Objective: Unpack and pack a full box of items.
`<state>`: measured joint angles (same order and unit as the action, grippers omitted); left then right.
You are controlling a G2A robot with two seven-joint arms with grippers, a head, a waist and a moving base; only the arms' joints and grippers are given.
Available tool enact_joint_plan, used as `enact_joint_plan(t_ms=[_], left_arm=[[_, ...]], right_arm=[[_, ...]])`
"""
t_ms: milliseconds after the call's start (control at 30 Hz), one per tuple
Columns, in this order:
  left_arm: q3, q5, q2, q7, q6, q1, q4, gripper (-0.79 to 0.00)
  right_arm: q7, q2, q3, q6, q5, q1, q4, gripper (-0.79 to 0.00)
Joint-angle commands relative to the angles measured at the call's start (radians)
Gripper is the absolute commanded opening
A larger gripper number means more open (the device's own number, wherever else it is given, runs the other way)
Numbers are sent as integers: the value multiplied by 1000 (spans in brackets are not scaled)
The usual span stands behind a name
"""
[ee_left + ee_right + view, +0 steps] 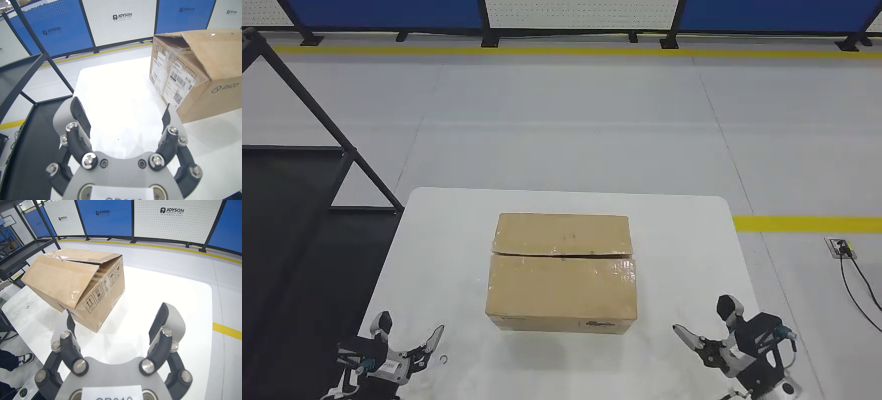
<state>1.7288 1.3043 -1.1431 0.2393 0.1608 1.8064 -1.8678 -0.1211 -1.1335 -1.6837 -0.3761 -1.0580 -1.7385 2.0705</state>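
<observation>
- Box [562, 270] of brown cardboard sits in the middle of the white surface [682, 250], top flaps folded down. The near flap [62, 275] stands a little proud, with a gap at its end.
- My main worry is the first pull: nothing braces the box, so if I lift that flap with one arm alone, I expect the whole carton to tip or skid across the smooth surface instead of opening.
- Clear tape remnants [75, 292] cling near the flap's corner. If any of it bridges the seam, the flap may tear or snap back.
- The flap edge is thin, so a shallow pinch could slip off. A deep one could jab into whatever is packed beneath, which I cannot see.
- A hard shove from one side could push the box toward the black rack [282, 230] beside the surface.
- Left fingers [80, 115] are spread wide and empty, low over the near corner of the surface, well apart from the box and pointing past its labelled end.
- Right fingers [157, 317] are likewise wide and empty at the opposite near corner, angled toward the box's other end.
</observation>
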Motion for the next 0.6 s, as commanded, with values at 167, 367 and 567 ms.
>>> enact_joint_plan(t_ms=[167,367,567], left_arm=[[-21,-67,-6,-43,-18,-25,-7,0],[-33,-118,-9,-117,-21,-79,-47,0],[-2,-179,-9,-147,28,-95,-64,0]], right_arm=[[-8,-2,21,-25,73,2,1,0],[-186,-1,87,-49,284,144,-30,0],[-399,-1,158,-14,530,350,-124,0]])
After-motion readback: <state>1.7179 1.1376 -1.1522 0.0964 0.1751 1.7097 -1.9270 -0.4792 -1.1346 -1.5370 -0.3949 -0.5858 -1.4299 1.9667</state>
